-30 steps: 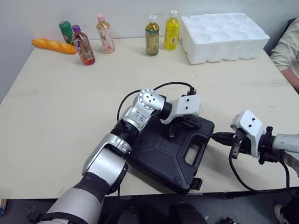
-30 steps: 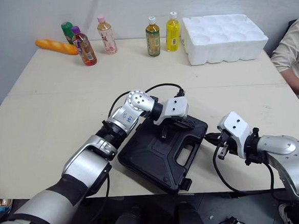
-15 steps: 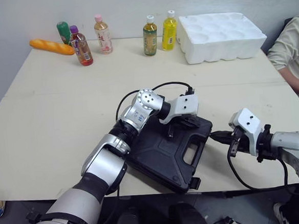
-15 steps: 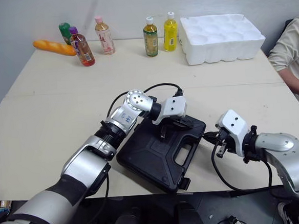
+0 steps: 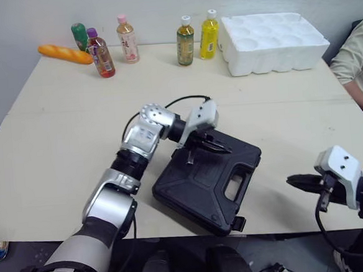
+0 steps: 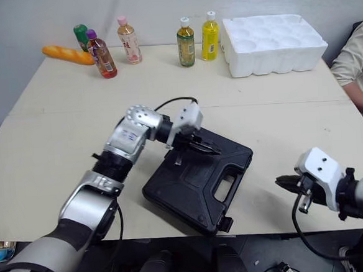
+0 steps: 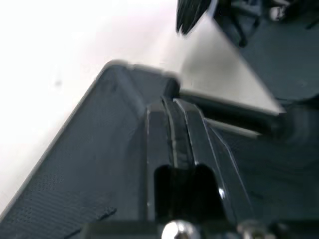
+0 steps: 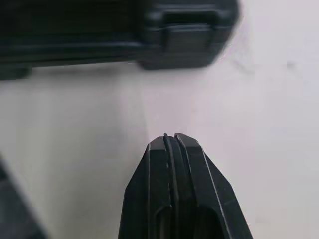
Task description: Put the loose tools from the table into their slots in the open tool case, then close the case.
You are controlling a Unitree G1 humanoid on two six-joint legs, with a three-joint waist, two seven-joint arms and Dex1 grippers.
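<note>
The case (image 5: 197,184) lies flat on the table (image 5: 63,138) with its lid down, directly under the left gripper (image 5: 218,148). This gripper is held over the case's far corner. Its fingers (image 7: 194,144) are pressed together and nothing is pinched between them. Whether the tips touch the lid cannot be told. The handle (image 5: 238,185) is found just past the fingertips, toward the table's front edge.

The right gripper (image 5: 292,180) is held low over bare table, well apart from the case, which lies ahead of its tips. Its fingers (image 8: 192,189) are likewise pressed together and nothing is held. Straight ahead of them the case's side wall is seen, with a latch (image 8: 189,30) shut on it. From the left wrist view, the right gripper's dark tip (image 7: 188,15) is seen past the case's corner, across a strip of table.

Far beyond the left gripper, along the table's back edge, five bottles are stood upright. A green one (image 5: 79,37) and a purple-capped one (image 5: 101,54) are set close together, and a pink-capped one (image 5: 127,40) stands near them. An amber one (image 5: 185,42) and a yellow one (image 5: 208,34) stand side by side. A loaf (image 5: 65,55) is laid beside the green bottle. A foam tray (image 5: 274,35) is set just beside the yellow bottle, far behind the right gripper. A person's sleeve (image 5: 353,55) is seen beyond the right gripper, off the table's edge.
</note>
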